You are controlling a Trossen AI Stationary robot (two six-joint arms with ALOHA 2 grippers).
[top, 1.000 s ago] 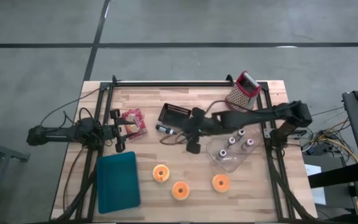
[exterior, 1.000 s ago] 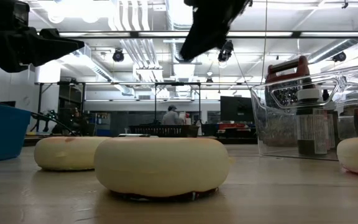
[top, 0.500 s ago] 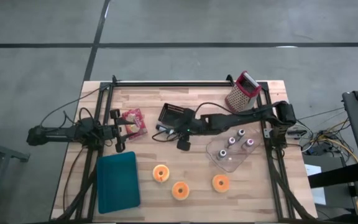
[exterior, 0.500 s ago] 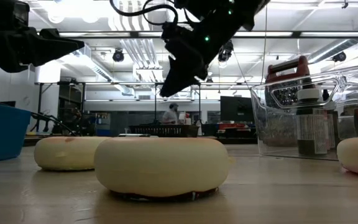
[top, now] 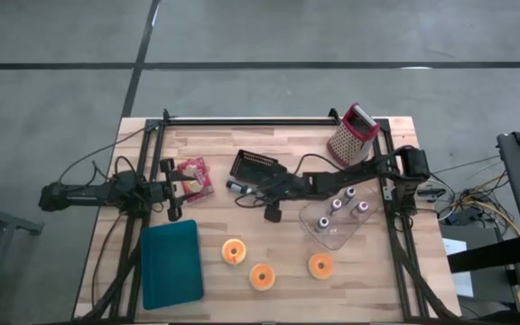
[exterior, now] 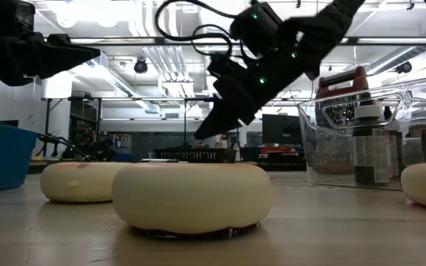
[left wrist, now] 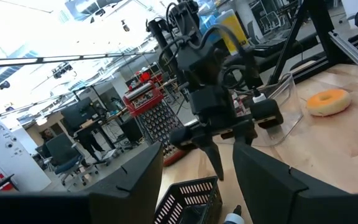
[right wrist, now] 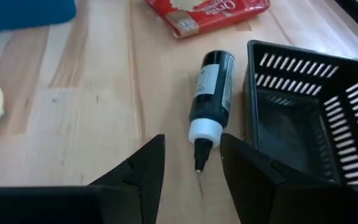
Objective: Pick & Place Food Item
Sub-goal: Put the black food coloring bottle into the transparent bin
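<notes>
Three orange donuts [top: 233,251] [top: 262,275] [top: 320,264] lie flat on the table's near half. A red snack packet [top: 194,176] lies at the far left. My right gripper [top: 272,211] is open and empty above the table's middle, just right of a black squeeze bottle [right wrist: 211,99] that lies on its side beside a black basket [right wrist: 303,118]. In the low view my right gripper [exterior: 217,122] hangs above the donuts [exterior: 192,196]. My left gripper [top: 177,190] is open and empty next to the packet.
A blue tray [top: 171,263] lies at the near left. A clear container [top: 337,217] with several bottles stands at the right, and a red grater [top: 352,133] at the far right. Black frame rails run along the table's left and right sides.
My right gripper has gone toward the table's left edge and down, closer to the black bottle and the basket, and its arm has dropped lower over the table. Its fingers stay open and empty.
</notes>
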